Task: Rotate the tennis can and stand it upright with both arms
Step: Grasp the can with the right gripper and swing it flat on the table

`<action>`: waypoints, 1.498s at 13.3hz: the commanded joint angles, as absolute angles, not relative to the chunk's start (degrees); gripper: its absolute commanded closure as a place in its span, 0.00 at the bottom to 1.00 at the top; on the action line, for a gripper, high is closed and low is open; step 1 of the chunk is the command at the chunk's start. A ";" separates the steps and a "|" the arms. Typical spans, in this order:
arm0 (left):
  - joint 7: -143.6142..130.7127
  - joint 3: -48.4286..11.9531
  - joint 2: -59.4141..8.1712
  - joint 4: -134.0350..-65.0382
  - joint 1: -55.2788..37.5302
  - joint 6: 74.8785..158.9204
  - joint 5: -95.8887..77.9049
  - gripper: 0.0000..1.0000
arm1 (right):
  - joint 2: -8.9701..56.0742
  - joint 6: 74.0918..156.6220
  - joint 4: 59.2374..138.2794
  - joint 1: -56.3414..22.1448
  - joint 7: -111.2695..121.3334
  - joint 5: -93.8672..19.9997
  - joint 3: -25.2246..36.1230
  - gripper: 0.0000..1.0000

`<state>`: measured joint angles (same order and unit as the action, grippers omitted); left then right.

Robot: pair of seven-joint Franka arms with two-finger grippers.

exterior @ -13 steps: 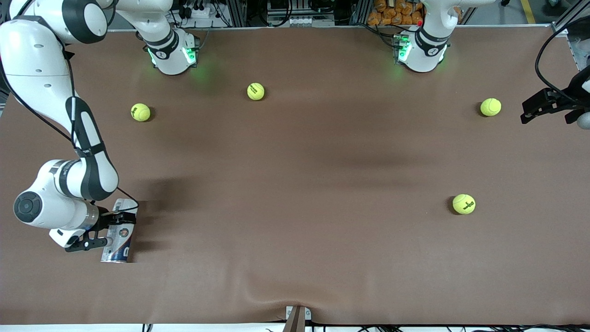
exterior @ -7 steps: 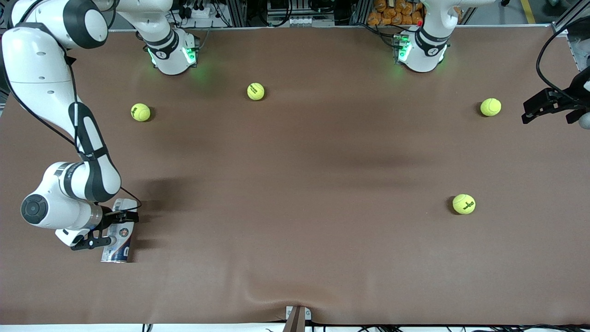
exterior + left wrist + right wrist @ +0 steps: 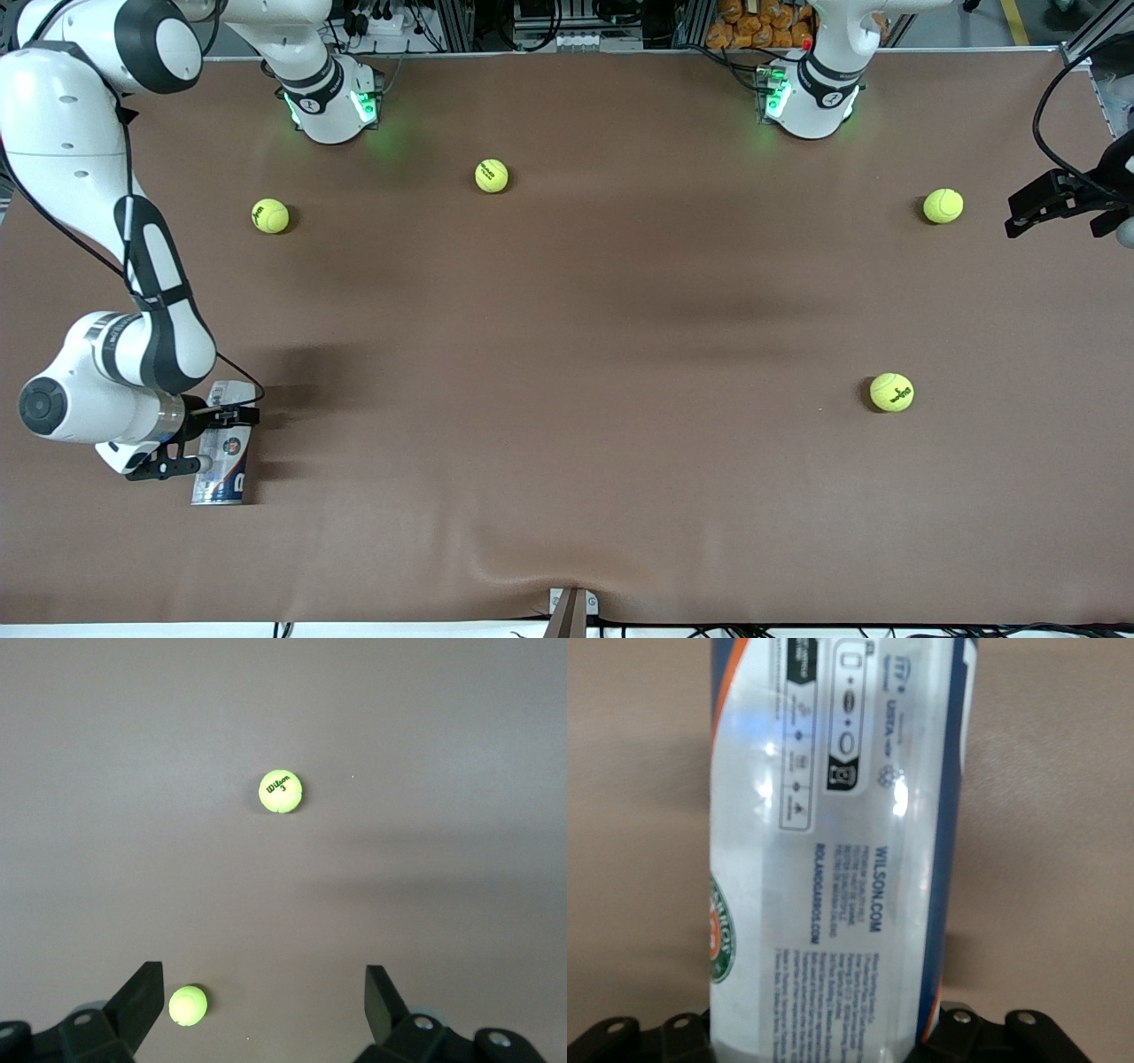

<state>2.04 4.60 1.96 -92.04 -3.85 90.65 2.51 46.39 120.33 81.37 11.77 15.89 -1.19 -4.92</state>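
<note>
Brown cloth covers the table (image 3: 567, 354).

Front view: the tennis can (image 3: 219, 483) lies on its side in the lower part of the frame, at the right arm's end of the table, w/ its long axis running roughly up-down in the frame and its silver rim at the end nearest the camera. The right gripper (image 3: 208, 439) is down at the can's middle, one black finger on each side, clamped across the tube; the white arm bends in from the upper corner. Four yellow-green tennis balls lie scattered: two in the upper part near the right arm's base (image 3: 270, 215) (image 3: 492, 175), one in the upper part toward the left arm's end (image 3: 943, 206), and one lower down, also toward that end (image 3: 891, 392). The left gripper (image 3: 1054, 204) hangs at the frame edge over the left arm's end of the table, waiting, well apart from the can.

Left wrist view: left gripper (image 3: 263, 992) is spread wide w/ nothing between its fingers. Below it is bare cloth plus two balls, one marked "Wilson 3" (image 3: 281, 791) and a smaller-looking one (image 3: 188, 1005) near one fingertip.

Right wrist view: the can (image 3: 833, 859) fills the gap in the right gripper (image 3: 824, 1032). Clear wall, white label w/ "WILSON.COM" text, navy stripe along one side, orange edge and a round green-red logo on the other. Cloth shows either side.
</note>
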 commanded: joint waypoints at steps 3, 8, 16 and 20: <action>2.02 4.48 1.67 -91.14 -3.69 89.91 2.37 0.00 | 36.23 112.94 81.30 4.42 17.05 2.88 -5.36 0.47; 2.02 4.48 1.67 -91.14 -3.69 89.91 2.37 0.00 | 33.05 112.67 81.30 -11.21 31.27 3.51 -5.36 0.47; 1.93 4.48 1.49 -91.23 -3.60 89.91 1.76 0.00 | 34.36 118.01 82.18 -35.66 32.08 12.02 -5.19 0.43; 1.93 4.48 1.41 -91.23 -3.60 89.91 1.67 0.00 | 39.01 125.14 82.18 -38.76 41.89 14.94 -5.19 0.43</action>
